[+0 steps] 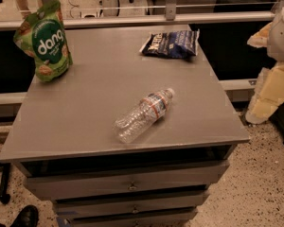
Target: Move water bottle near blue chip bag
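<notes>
Gripper (270,91) out at three o'clock, cream-coloured, hanging beside the grey table (80,112), off its right edge; clenched or released, I cannot tell; nothing visibly in it. Water bottle (144,115) lies on its side near the table's front middle, white cap pointing to one o'clock; blue chip bag (171,43) flat at one o'clock from it, well apart; green dang bag (43,41) upright at ten o'clock.
</notes>
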`<state>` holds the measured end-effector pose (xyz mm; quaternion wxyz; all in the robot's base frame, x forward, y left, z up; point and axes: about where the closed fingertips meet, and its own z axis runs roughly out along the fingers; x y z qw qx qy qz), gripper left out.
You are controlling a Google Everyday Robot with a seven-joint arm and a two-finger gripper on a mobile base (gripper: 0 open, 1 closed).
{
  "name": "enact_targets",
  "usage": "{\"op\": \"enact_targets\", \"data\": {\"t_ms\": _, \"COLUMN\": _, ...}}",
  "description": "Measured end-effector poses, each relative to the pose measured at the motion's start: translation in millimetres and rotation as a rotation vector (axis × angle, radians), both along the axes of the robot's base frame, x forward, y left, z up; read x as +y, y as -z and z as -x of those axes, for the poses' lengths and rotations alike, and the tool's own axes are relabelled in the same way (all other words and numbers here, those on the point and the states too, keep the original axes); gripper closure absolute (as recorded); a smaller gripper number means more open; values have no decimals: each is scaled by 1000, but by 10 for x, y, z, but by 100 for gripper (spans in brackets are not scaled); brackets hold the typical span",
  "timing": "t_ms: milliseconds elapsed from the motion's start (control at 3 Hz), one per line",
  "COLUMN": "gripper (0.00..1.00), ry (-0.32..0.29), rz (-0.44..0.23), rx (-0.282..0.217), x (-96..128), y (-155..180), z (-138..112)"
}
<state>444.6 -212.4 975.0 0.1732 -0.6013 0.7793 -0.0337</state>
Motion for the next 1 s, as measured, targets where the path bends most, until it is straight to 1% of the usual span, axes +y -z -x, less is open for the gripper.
{"op": "enact_targets", "data": {"t_ms": 333, "gripper": 0, "ry": -13, "rz": -76, "rx": -53, "x": 180, "y": 127, "z": -223}}
{"op": "enact_targets", "data": {"t_ms": 667, "gripper": 0, "ry": -116, "rz": -194, "rx": -118, "x": 602, "y": 387, "z": -557}}
{"op": "enact_targets", "data": {"t_ms": 1000, "gripper": 0, "ry": -244, "rz": -287, "rx": -154, "x": 1013, "y": 656, "z": -795}}
